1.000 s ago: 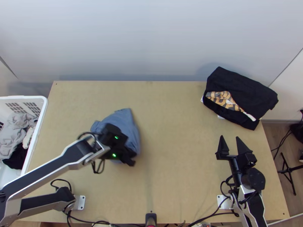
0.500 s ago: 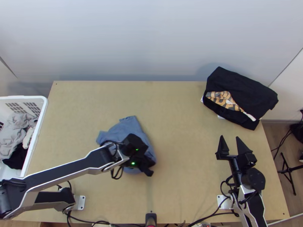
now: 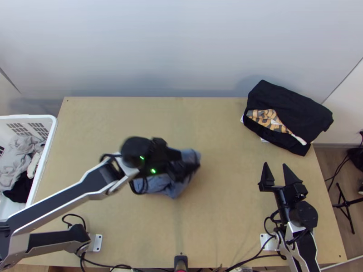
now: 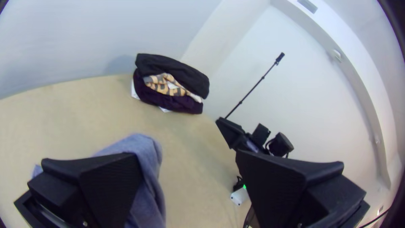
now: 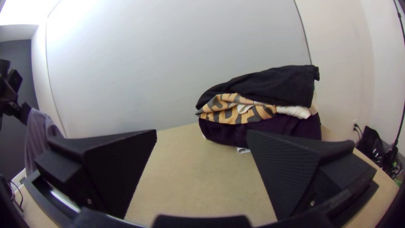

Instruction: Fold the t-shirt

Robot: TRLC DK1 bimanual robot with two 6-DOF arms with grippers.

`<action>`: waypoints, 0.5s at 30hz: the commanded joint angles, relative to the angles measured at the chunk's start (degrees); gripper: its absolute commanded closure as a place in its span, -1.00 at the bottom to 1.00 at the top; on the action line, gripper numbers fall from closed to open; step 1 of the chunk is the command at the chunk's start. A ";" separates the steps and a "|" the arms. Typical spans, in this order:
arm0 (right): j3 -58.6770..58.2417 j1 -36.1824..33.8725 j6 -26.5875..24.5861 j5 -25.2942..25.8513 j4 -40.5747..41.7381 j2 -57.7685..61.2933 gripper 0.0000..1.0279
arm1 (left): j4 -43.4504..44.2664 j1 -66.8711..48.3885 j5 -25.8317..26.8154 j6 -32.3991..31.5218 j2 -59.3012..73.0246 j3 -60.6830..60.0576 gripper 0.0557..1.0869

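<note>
In the top view my left gripper (image 3: 185,169) is over the bunched blue-grey t-shirt (image 3: 159,185), partly hiding it. The left wrist view shows the left gripper (image 4: 187,157) open, one finger against the shirt (image 4: 145,158), which passes behind and beside that finger. Cloth of the shirt (image 5: 38,137) hangs by the left gripper in the right wrist view. My right gripper (image 3: 275,166) stands open over the table's right part, away from the shirt; its fingers are wide apart around nothing in its own view, where the right gripper (image 5: 202,132) faces the back wall.
A stack of folded clothes, black with a patterned orange piece (image 3: 270,120), lies at the table's back right corner. At the left edge stands a white basket (image 3: 51,136) holding loose clothes. Bare tabletop (image 3: 222,136) lies between shirt and stack.
The left gripper has travelled rightward, lately also up the picture, and the shirt has shifted right and changed shape with it. The right arm has kept still.
</note>
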 commanded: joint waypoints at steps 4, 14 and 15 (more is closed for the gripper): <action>0.02 0.01 0.01 0.01 0.01 0.01 -0.93 | 0.82 7.14 0.11 0.94 -0.40 -6.81 -0.92; 0.02 0.01 0.01 0.01 0.01 0.01 -0.93 | -36.98 -0.86 -16.15 15.18 15.33 9.53 -0.92; 0.02 0.01 0.01 0.01 0.01 0.01 -0.93 | -36.98 -0.25 -16.15 15.18 14.71 10.68 -0.92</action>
